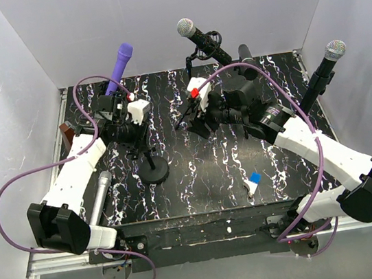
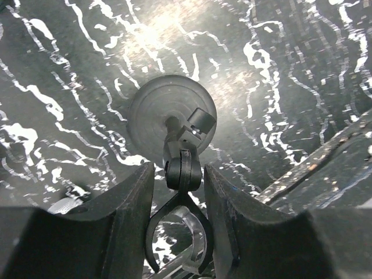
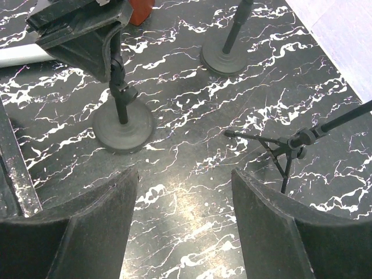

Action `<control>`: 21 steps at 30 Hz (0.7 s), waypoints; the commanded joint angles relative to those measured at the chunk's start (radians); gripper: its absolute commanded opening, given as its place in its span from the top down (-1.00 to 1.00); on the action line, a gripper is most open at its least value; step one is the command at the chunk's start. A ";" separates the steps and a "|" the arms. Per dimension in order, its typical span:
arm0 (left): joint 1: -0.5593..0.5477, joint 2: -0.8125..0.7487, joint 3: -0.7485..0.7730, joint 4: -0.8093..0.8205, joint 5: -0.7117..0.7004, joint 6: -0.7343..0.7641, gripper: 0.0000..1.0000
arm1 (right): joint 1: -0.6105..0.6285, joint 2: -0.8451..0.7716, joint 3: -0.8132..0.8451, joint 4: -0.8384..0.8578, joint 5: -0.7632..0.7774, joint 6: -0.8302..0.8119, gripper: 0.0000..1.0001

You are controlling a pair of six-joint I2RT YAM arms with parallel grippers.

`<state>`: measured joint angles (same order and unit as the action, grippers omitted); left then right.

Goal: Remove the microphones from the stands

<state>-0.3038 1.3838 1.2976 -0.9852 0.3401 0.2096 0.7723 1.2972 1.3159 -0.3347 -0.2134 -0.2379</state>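
A black stand with a round base (image 1: 154, 171) rises under my left gripper (image 1: 136, 132). In the left wrist view its empty C-shaped clip (image 2: 181, 224) sits between my fingers, which press on both of its sides above the base (image 2: 152, 116). A silver microphone (image 1: 99, 197) lies flat on the table beside my left arm. A purple microphone (image 1: 120, 62) sits in a stand at the back left. A silver-headed black microphone (image 1: 193, 33) rests on a tripod stand (image 3: 285, 151). My right gripper (image 1: 195, 114) hangs open beside the tripod stand.
Another microphone (image 1: 328, 64) stands on a stand at the far right. A small blue and white object (image 1: 253, 182) lies near the front edge. A brown block (image 1: 66, 134) sits at the left edge. White walls enclose three sides.
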 commanded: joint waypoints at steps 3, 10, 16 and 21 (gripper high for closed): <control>0.009 -0.045 0.060 0.000 -0.177 0.122 0.72 | -0.007 -0.003 -0.009 0.049 -0.023 0.017 -0.44; 0.019 -0.065 0.042 0.083 -0.321 0.181 0.81 | -0.008 -0.009 -0.029 0.051 -0.027 0.022 -0.43; 0.025 -0.074 0.005 0.155 -0.415 0.217 0.84 | -0.008 -0.006 -0.030 0.042 -0.029 0.022 -0.43; 0.058 -0.051 0.017 0.184 -0.431 0.221 0.85 | -0.008 -0.003 -0.023 0.028 -0.027 0.017 -0.43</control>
<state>-0.2775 1.3586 1.3006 -0.8852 -0.0147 0.3939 0.7670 1.2980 1.2797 -0.3271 -0.2314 -0.2310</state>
